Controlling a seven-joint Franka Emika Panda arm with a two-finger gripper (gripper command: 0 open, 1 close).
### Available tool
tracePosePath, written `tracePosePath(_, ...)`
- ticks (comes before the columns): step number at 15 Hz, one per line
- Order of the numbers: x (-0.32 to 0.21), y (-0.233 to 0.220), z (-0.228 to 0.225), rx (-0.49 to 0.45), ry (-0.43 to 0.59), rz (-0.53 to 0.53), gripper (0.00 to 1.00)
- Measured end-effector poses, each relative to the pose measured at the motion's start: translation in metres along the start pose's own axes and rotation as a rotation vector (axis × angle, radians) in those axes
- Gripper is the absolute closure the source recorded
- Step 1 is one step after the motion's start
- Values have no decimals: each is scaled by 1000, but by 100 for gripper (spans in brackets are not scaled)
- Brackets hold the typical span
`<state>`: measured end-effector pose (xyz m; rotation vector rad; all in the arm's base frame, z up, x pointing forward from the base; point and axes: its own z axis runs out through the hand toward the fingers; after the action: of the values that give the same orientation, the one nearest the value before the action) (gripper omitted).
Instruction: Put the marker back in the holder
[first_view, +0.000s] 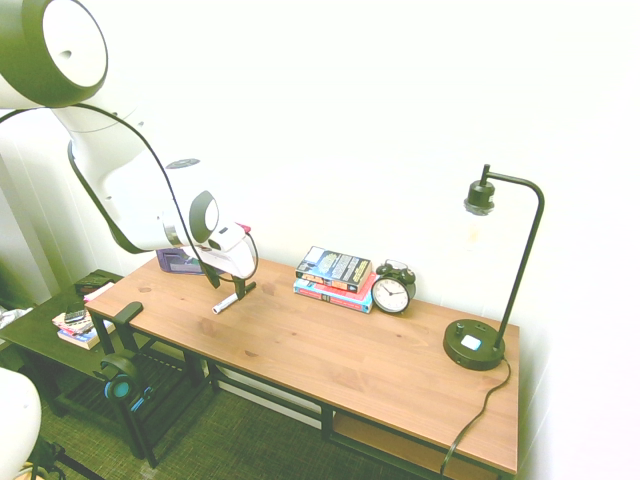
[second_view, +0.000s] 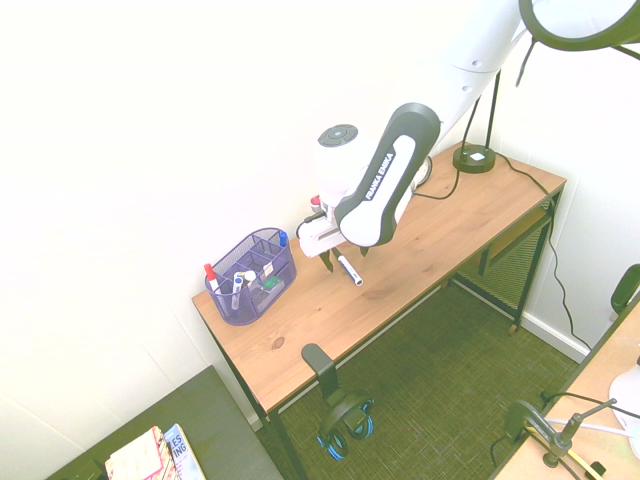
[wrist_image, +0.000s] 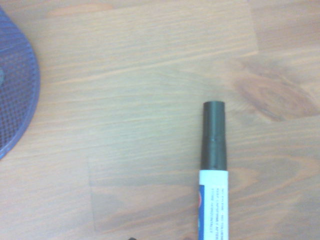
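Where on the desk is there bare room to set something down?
Bare wood lies between the alarm clock and the lamp, and along the front edge. It's crowded around the marker under the gripper, and where the books stand.

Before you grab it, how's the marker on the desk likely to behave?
The marker will probably roll if nudged, given its slim round barrel. It looks stiff and likely light. Its smooth-looking cap might slip a little.

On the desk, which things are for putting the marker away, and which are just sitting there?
For the job:
- marker
- purple holder
- open gripper

Just there:
- desk lamp
- alarm clock
- books
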<state>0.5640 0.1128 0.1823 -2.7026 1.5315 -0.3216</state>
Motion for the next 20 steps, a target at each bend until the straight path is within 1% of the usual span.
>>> tracePosePath(4,-1,7,9,0,-38,91,100)
tracePosePath(7,0,14,19,-11,-56,139,100)
tracePosePath(16,3,17,25,-9,-62,156,100)
tracePosePath(20,1,16,25,0,-81,170,100)
